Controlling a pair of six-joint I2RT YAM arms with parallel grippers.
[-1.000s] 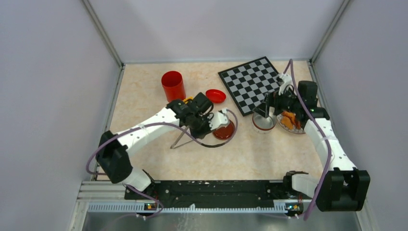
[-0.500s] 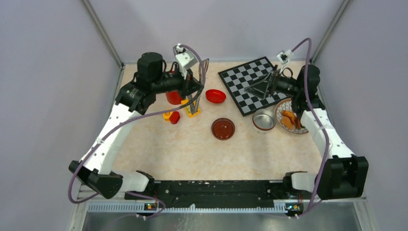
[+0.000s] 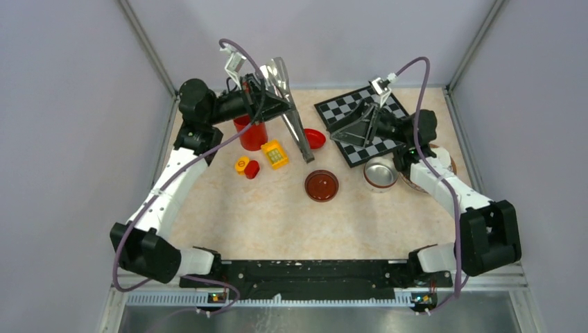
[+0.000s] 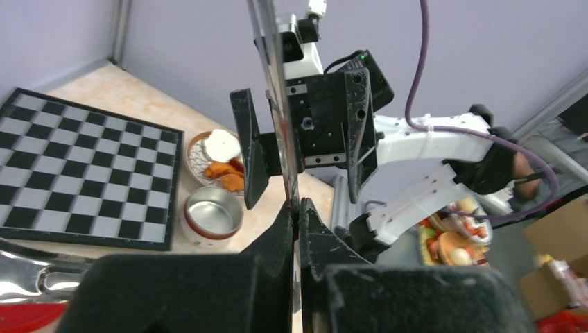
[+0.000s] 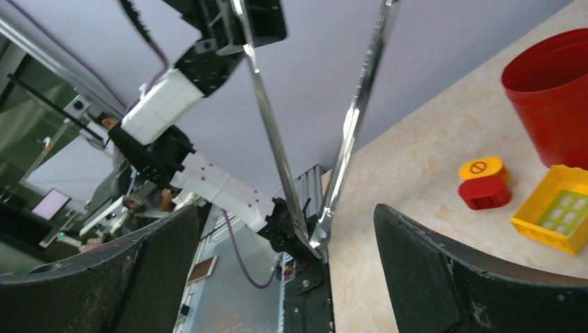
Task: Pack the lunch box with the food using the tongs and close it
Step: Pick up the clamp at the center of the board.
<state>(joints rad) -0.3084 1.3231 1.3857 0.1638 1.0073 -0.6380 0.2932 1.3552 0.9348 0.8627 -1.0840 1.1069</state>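
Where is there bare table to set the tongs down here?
Bare: the wide near strip of beige table, between the round red-brown lid and the arm bases. Crowded: the far band from the tall red cup to the chequered board.

On the worktop [image 3: 243,215], the lunch box [image 3: 380,172] sits just before the chessboard [image 3: 360,125], the lid [image 3: 322,186] to its left, the plate [image 4: 195,154] with the food [image 4: 225,173] on its right. The bowl [image 3: 313,138] lies left of the chessboard, the cup [image 3: 249,132] further left, blocks [image 3: 275,153] before the cup.
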